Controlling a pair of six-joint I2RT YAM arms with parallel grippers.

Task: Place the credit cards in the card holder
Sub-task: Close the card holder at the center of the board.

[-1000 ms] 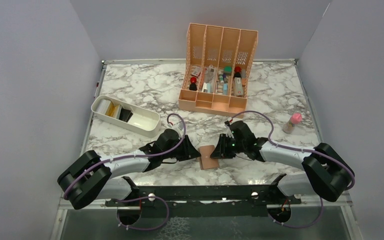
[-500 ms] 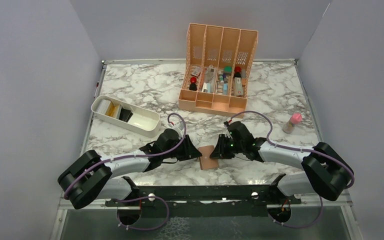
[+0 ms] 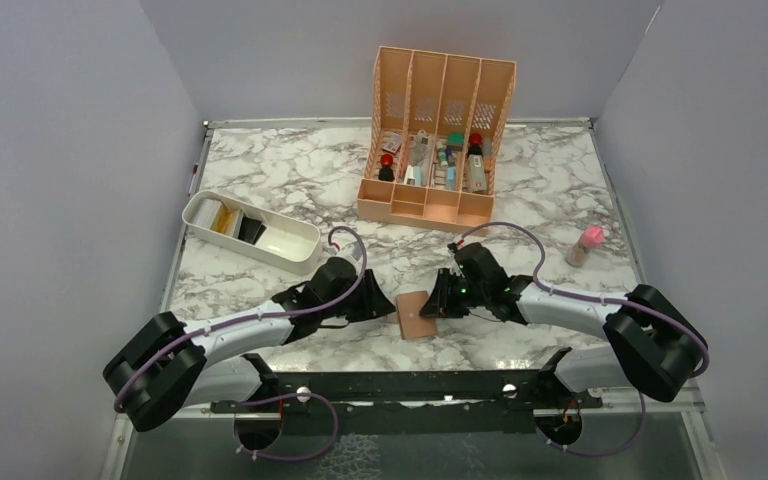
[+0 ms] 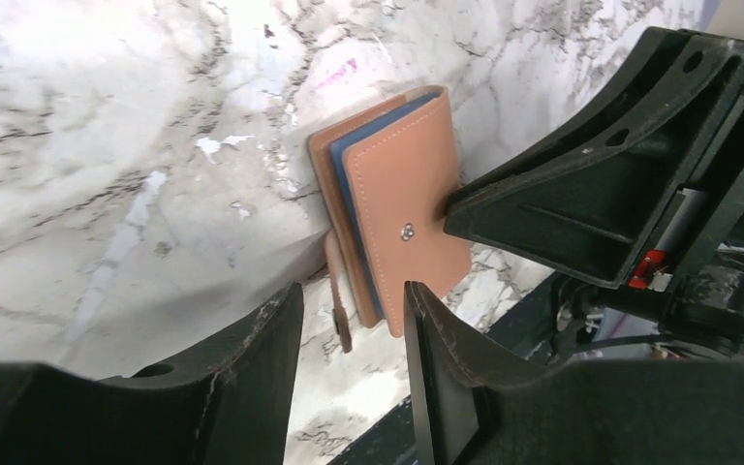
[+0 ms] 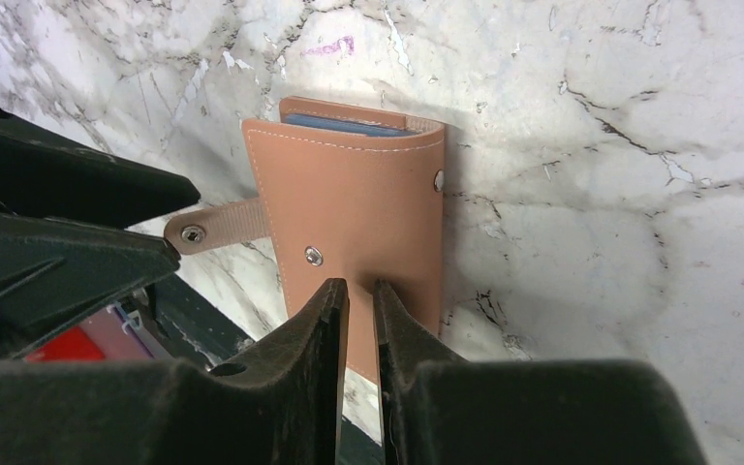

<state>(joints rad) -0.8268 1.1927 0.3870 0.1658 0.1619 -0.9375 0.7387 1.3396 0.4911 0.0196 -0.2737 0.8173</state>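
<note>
Since earlier frame: left elbow (image 3: 155, 365) swung outward; card holder (image 3: 417, 315) unmoved on counter (image 3: 260, 180) between both arms. Seen in wrist views alone: left jaws wide by unsnapped tab (image 4: 339, 302); right jaws narrow, grip cannot be told.

Brown card holder (image 3: 417, 315), folded flat on marble table (image 3: 290, 180), blue inner edge showing, snap tab loose.

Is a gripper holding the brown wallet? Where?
Hard to tell. The right gripper touches the card holder at its cover's edge, maybe only pinning it; the open left gripper holds nothing.
</note>
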